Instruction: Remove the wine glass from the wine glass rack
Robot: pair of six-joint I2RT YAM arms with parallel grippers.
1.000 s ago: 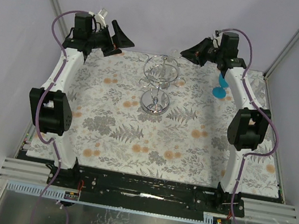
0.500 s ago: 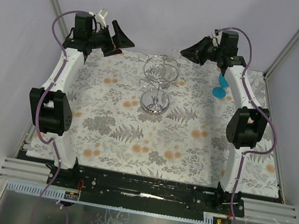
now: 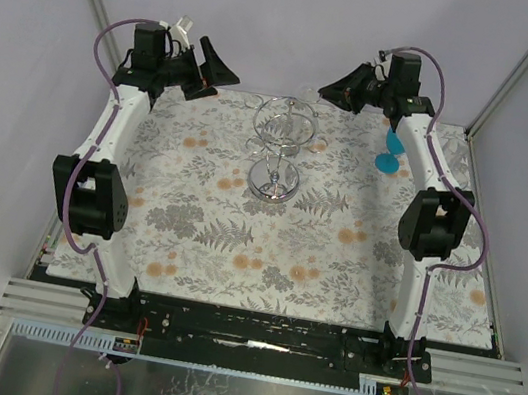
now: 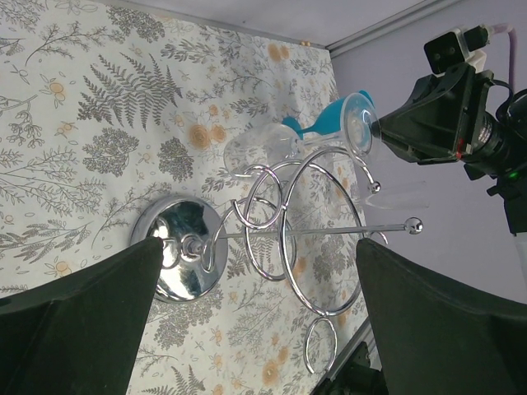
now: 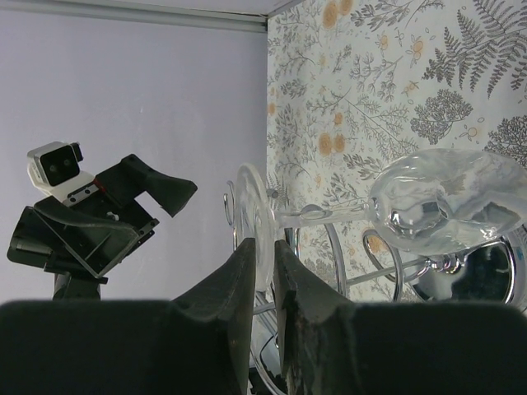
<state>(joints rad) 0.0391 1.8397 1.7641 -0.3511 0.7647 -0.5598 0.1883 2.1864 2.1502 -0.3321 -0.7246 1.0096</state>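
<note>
**Right gripper point(image 5: 265, 276) pinching the glass point(image 5: 449, 202) at the rack point(image 4: 185, 251)**

From overhead I can barely make out the clear glass. It shows only as a faint glint at the far side of the rack's rings, just off the right gripper's tips. The right wrist view shows it well. The bowl lies out to the side over the rack's base, and the stem crosses the wire loops. I cannot tell whether the stem sits inside a ring or only in front of one.

A blue glass point(image 3: 390, 156) stands on the table point(image 3: 236, 244) beside the right arm, and that arm partly covers it. In the left wrist view the clear glass overlaps only part of it.

The right jaws are drawn narrow, clamped on the edge of the glass's round foot, one finger on each face. The left gripper point(image 4: 259, 329) hangs at the far left of the table, aimed at the rack. Its jaws are spread wide, with nothing between them and touching nothing.
</note>
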